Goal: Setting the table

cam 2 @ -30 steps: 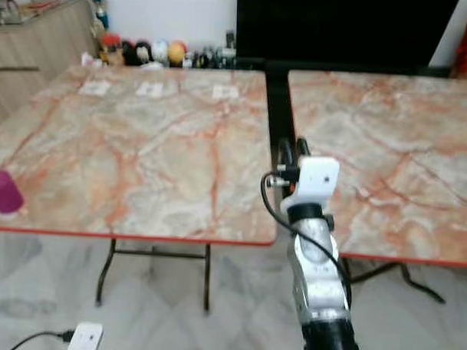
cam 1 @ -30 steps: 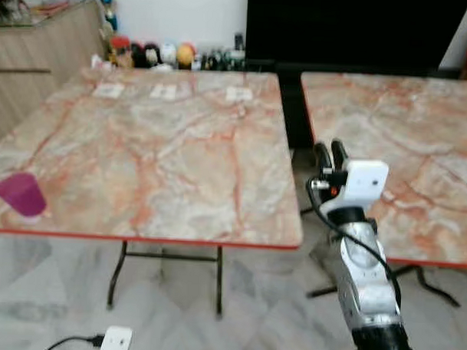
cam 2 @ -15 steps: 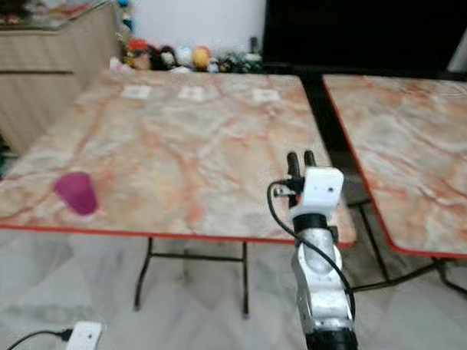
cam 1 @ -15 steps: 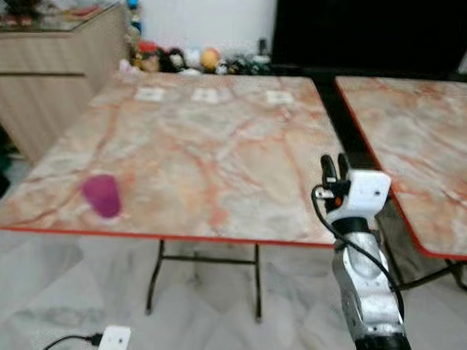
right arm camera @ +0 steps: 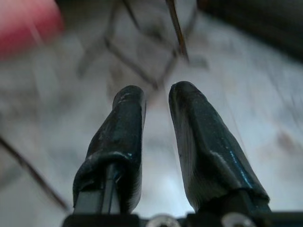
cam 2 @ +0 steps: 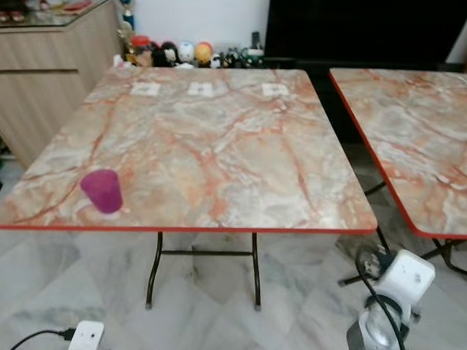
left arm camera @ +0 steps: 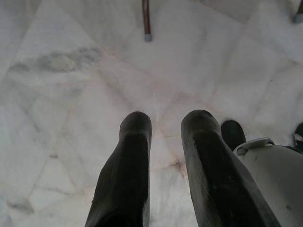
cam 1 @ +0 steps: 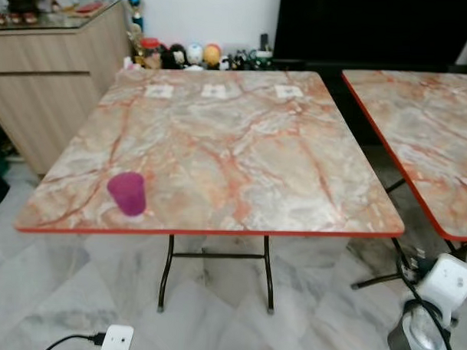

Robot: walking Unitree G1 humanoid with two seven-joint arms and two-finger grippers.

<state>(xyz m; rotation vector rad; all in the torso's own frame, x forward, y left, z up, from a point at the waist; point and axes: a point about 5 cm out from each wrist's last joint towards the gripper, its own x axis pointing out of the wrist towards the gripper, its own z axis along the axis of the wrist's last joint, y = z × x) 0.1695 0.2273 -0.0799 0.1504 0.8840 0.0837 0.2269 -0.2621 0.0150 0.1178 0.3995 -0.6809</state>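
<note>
So from my seat I'm looking down at a square marble-patterned counter with a red edge (cam 1: 219,144), and the only real item on it is a small magenta plastic cup (cam 1: 127,193) standing upright near the front left corner, close to the edge. Along the far side there are three little white cards (cam 1: 217,91) in a row, well apart from the cup. A second marble counter (cam 1: 419,128) sits to the right with a dark gap between the two. The right arm (cam 2: 386,303) hangs low at the bottom right, below the counter edge, white wrist box showing. On its wrist cam the right pincer (right arm camera: 156,118) points at blurry floor and table legs, fingers a narrow gap apart, holding nothing. The left pincer (left arm camera: 165,127) hangs over the pale marble floor (left arm camera: 71,71), fingers also slightly apart and empty. The left arm's white wrist box with a black cable (cam 1: 114,341) is held above the floor.
</note>
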